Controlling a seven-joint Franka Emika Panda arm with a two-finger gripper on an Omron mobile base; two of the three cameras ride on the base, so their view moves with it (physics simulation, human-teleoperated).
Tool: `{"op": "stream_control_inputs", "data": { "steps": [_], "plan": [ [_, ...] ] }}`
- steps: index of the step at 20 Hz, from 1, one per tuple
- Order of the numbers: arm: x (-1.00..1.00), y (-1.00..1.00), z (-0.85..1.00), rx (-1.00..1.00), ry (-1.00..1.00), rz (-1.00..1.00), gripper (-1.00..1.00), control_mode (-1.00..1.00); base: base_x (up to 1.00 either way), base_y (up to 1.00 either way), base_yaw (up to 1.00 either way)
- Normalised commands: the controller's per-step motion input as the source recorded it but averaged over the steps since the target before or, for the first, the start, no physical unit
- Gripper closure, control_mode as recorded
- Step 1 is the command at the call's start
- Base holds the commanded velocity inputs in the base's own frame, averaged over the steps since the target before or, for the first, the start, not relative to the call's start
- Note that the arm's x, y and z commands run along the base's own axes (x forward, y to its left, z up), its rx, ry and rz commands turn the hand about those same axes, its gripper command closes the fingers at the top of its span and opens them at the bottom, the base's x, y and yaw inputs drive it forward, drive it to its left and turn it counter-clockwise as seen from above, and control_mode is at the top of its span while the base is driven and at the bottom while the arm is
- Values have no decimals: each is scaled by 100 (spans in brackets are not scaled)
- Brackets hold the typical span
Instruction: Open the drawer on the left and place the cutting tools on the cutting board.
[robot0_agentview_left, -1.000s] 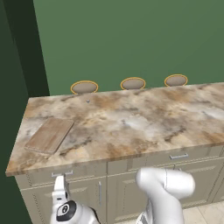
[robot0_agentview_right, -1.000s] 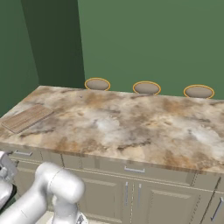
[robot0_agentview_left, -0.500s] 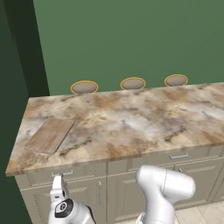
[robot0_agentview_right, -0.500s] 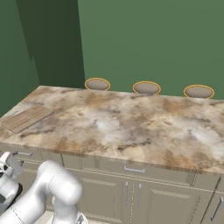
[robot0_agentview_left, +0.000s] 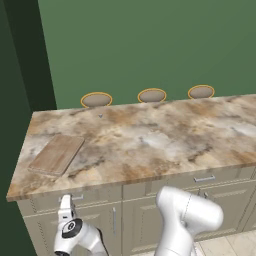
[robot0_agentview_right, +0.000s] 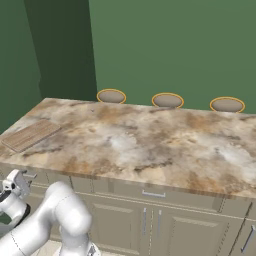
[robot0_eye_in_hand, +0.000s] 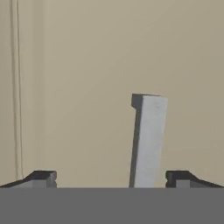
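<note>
The drawer (robot0_agentview_left: 75, 197) on the left sits shut under the marble counter's lip, also seen from the other side as the drawer (robot0_agentview_right: 37, 176). Its silver bar handle (robot0_eye_in_hand: 148, 140) stands between the fingertips (robot0_eye_in_hand: 41, 178) of my gripper (robot0_eye_in_hand: 111, 180), which is open and not clamped on it. From the base, the gripper (robot0_agentview_left: 65, 203) points up at the drawer front, and the gripper (robot0_agentview_right: 19, 179) is at the far left. The wooden cutting board (robot0_agentview_left: 56, 154) lies bare on the counter's left end, seen again as the cutting board (robot0_agentview_right: 31, 134). The cutting tools are hidden.
A second drawer with a silver handle (robot0_agentview_left: 204, 178) lies further right, with cabinet doors (robot0_agentview_right: 150, 222) below. Three round orange-rimmed tops (robot0_agentview_left: 151, 95) stand behind the counter's far edge against the green wall. A dark wall closes the left side.
The hand has risen a little toward the left drawer's front. The counter and board are unchanged.
</note>
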Motion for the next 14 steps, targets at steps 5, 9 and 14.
{"op": "stream_control_inputs", "data": {
  "steps": [5, 9, 14],
  "plan": [
    [44, 13, -29, 2, 0, 0, -100, -100, 0, 0, 0],
    [34, 7, -23, 0, 0, 0, 100, -100, 0, 0, 0],
    [8, 1, 0, 0, 0, 0, 100, -100, 0, 0, 0]
  ]
}}
